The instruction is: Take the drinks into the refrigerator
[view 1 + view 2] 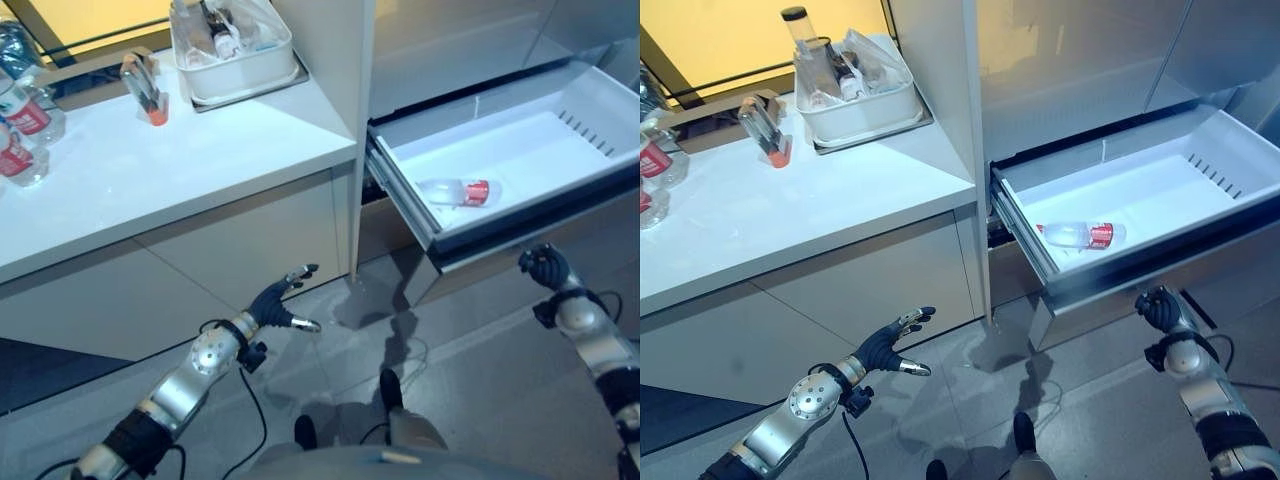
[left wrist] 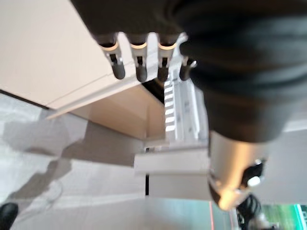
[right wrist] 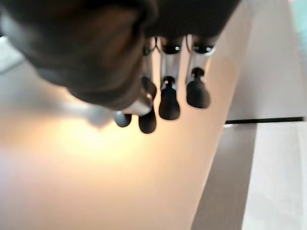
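Bottle (image 1: 1077,235) in open drawer (image 1: 1160,195) (on side) — right hand (image 1: 1159,310) just below, empty.

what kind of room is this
Most likely a kitchen: a white counter with water bottles, and a pulled-out refrigerator drawer holding one bottle on its side.

Clear red-labelled bottle (image 1: 457,191) lying on its side in open white refrigerator drawer (image 1: 590,95)
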